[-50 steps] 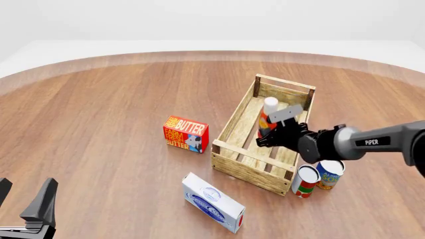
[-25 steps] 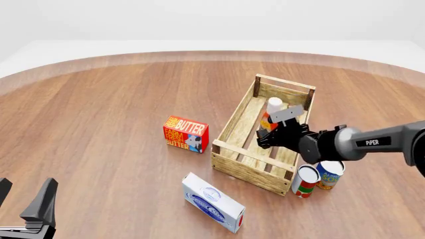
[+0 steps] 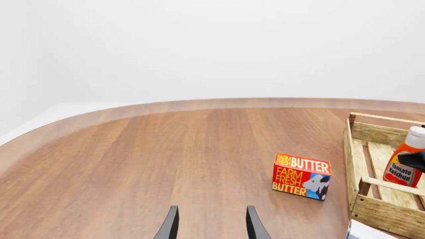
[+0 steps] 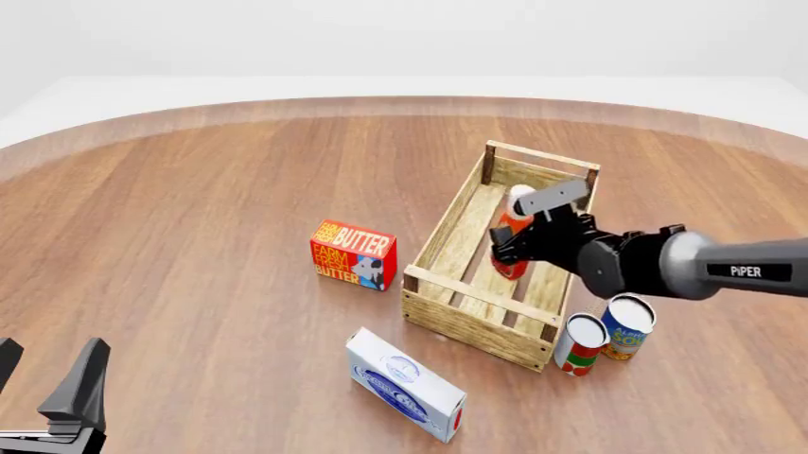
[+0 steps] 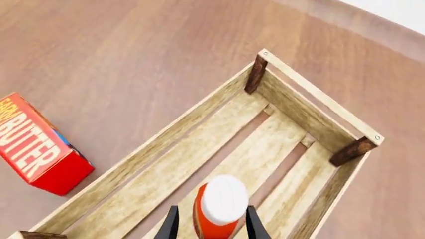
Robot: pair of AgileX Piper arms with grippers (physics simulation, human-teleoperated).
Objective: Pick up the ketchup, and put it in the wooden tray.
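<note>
The ketchup (image 4: 512, 225), an orange-red bottle with a white cap, stands slightly tilted inside the wooden tray (image 4: 445, 227), its base on the slatted floor. My right gripper (image 4: 510, 255) surrounds the bottle's upper body. In the right wrist view the ketchup (image 5: 221, 209) sits between the gripper's (image 5: 212, 226) parted fingers, with a gap showing on one side, so it is open. The left wrist view shows the ketchup (image 3: 402, 169) leaning inside the tray (image 3: 385, 214). My left gripper (image 4: 44, 383) rests open at the near left, far from the tray, holding nothing.
A red butter box (image 4: 354, 254) stands left of the tray. A white and blue box (image 4: 407, 384) lies in front of it. Two cans (image 4: 582, 344) (image 4: 627, 331) stand by the tray's near right corner, under my right arm.
The ketchup has gone down into the tray and its base now rests on the floor. My right gripper's fingers have parted around it and the wrist has lifted slightly. The left arm is still.
</note>
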